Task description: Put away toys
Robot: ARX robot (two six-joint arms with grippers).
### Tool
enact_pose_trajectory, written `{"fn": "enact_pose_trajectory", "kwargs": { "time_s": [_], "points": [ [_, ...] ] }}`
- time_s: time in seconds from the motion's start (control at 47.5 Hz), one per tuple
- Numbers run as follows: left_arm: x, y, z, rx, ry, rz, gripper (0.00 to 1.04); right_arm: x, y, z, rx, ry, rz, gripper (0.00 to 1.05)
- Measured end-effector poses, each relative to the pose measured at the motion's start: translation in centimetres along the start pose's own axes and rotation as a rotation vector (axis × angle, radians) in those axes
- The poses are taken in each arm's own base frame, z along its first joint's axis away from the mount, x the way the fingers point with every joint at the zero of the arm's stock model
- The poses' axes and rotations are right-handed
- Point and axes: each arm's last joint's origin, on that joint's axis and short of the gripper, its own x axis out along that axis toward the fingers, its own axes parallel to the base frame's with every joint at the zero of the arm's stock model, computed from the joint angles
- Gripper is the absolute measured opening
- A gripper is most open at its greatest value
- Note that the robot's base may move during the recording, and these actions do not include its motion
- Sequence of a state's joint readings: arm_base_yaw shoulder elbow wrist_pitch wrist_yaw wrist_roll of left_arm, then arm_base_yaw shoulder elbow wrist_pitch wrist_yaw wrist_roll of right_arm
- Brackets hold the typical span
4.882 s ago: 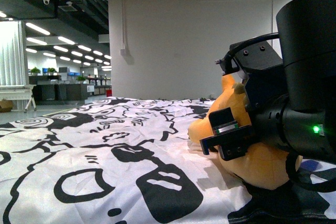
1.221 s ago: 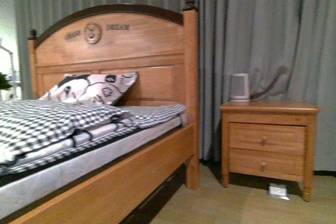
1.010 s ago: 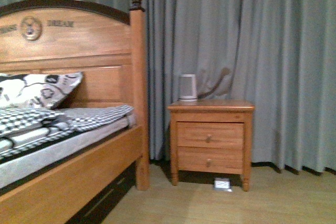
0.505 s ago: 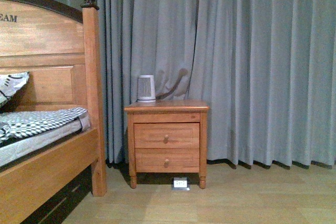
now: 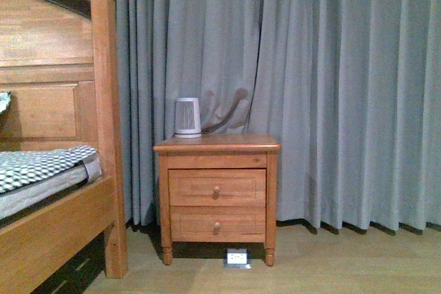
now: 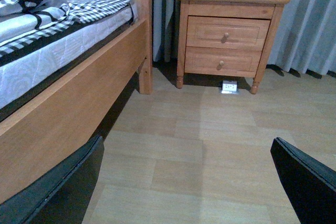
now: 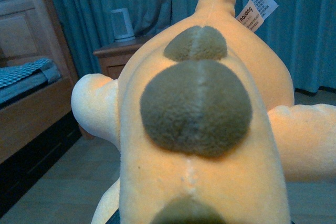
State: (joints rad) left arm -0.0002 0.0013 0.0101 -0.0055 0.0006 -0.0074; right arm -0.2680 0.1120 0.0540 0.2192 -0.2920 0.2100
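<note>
Plush toy [image 7: 197, 108] fills the right wrist view, aloft above the floor [image 6: 173, 124] and, by all appearance, clamped in the right claw, whose fingers are hidden under it. Left claw [image 6: 186, 145] hangs wide open and empty. Beyond stand the bed [image 5: 55, 232], a two-drawer nightstand [image 5: 217, 191] and grey curtain [image 5: 331, 87]; no container shows. Best practice: firm grip, toy carried clear of the bedpost until a storage spot appears.

Likely bedroom: bed [image 5: 43, 53], nightstand [image 5: 217, 191], curtain [image 5: 337, 67].
</note>
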Motion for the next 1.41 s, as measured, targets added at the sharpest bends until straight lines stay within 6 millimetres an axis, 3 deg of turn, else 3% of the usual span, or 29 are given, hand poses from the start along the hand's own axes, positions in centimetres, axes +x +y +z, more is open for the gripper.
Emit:
{"fn": "enact_pose_trajectory", "kwargs": {
  "time_s": [1.41],
  "points": [
    [0.0,0.0,0.01,0.0,-0.001,0.0,0.99,-0.01,0.0,0.0,0.0,-0.001,-0.003,0.19]
  ]
}}
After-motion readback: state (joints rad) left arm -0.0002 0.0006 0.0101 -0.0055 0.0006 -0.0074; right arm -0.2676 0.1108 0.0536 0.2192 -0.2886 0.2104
